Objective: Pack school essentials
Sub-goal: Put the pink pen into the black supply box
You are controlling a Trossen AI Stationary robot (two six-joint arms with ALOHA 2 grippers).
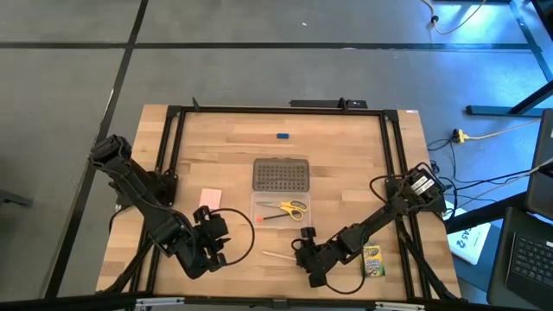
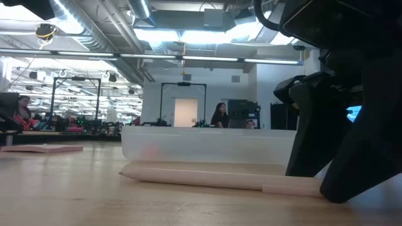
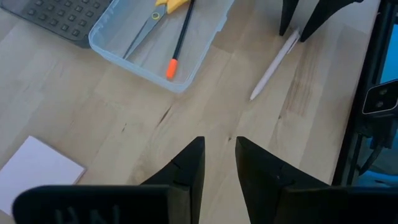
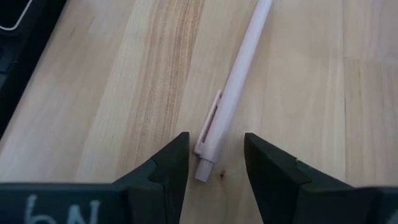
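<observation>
A pale pink pen (image 4: 233, 87) lies flat on the wood near the table's near edge (image 1: 276, 256). My right gripper (image 4: 214, 149) is open and low over the pen's clip end, one finger on each side with a gap showing. In the low view the pen (image 2: 220, 176) stretches left from those dark fingers (image 2: 314, 144). My left gripper (image 3: 217, 155) is open a little over bare wood near the pink pad (image 1: 210, 198). The clear case (image 1: 281, 209) holds yellow-handled scissors (image 1: 292, 207) and an orange-tipped pencil (image 3: 177, 43).
The grey dotted lid (image 1: 281, 174) lies just beyond the case. A green-and-yellow crayon box (image 1: 373, 261) sits right of my right arm, and a tiny blue block (image 1: 282, 135) lies near the far edge. A black frame (image 1: 173, 138) borders the table. People show in the room behind.
</observation>
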